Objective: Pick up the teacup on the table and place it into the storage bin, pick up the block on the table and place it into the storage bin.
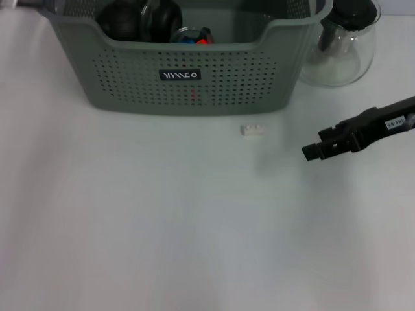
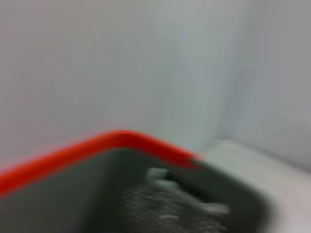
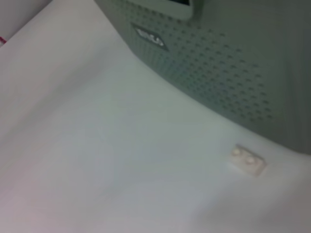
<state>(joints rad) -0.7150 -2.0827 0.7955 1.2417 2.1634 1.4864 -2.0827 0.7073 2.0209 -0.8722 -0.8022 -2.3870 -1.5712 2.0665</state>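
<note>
The small white studded plastic block (image 1: pixel 253 130) lay on the white tabletop (image 1: pixel 162 227) just before the grey-green perforated storage bin (image 1: pixel 194 84), not yet picked. No teacup stood outside. The right tool (image 1: pixel 311 151) hovered near the block; its grip was open and empty.

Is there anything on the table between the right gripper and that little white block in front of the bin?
Nothing visible. The right gripper hangs over bare table, on the robot's right of the white block. The block lies just in front of the storage bin; the glass teapot stands farther back, off that line.
</note>
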